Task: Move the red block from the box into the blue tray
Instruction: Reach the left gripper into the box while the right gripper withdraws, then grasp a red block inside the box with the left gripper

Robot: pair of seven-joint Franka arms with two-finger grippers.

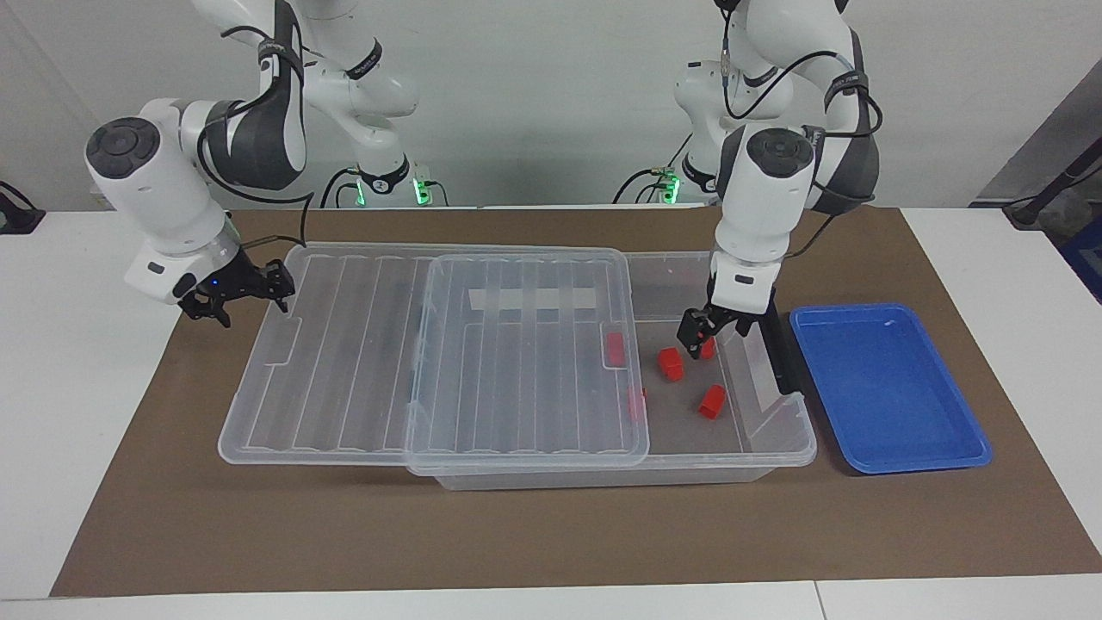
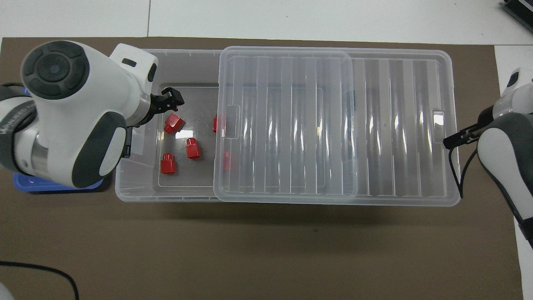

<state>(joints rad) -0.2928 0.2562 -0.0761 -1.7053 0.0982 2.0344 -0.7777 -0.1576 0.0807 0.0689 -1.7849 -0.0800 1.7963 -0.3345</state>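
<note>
The box (image 1: pixel 603 475) is a clear bin with its ribbed lid (image 1: pixel 344 362) slid toward the right arm's end, so the end by the blue tray (image 1: pixel 887 387) is uncovered. Three red blocks lie in that open end (image 1: pixel 671 363) (image 1: pixel 712 401) (image 2: pixel 168 163). Two more red blocks show through the lid's edge (image 1: pixel 615 347). My left gripper (image 1: pixel 715 337) is above the open end, open, right over the blocks and holding none of them. My right gripper (image 1: pixel 245 301) hangs open beside the lid's overhanging end. In the overhead view my left arm hides most of the tray (image 2: pixel 25 183).
A brown mat (image 1: pixel 516 534) covers the table under everything. A black latch (image 1: pixel 779 353) stands on the box's end wall next to the left gripper. A white strip of reflected light lies across the lid.
</note>
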